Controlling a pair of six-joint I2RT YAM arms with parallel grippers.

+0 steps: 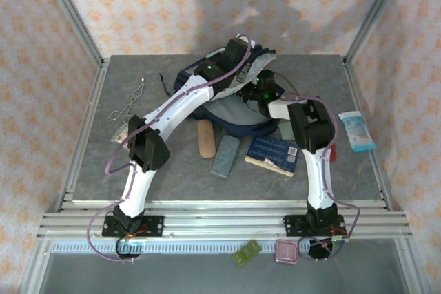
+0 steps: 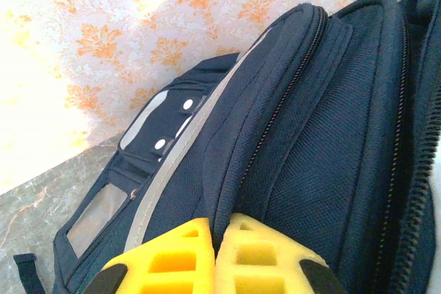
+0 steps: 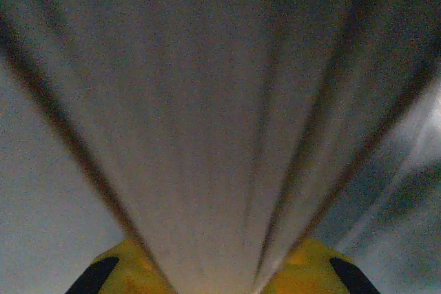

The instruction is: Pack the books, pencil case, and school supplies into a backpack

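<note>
Arms (image 1: 179, 105) cover part of the backpack (image 1: 231, 118) and one corner of the dark blue book (image 1: 269, 151). Right wrist: pale fabric (image 3: 207, 135) blurred, identity indeterminate; fingers (image 3: 303, 273) cut by lower edge.

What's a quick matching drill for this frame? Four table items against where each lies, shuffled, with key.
Things:
1. tan oblong case
2. dark blue book
3. blue-and-white packet
4. bent wire

Places (top view):
A. by the right edge of the table
B. left side of the table, toward the back
C. in front of the backpack, just left of the grey-blue case
D. just right of the grey-blue case

Pairs: 1-C, 2-D, 3-A, 4-B.
</note>
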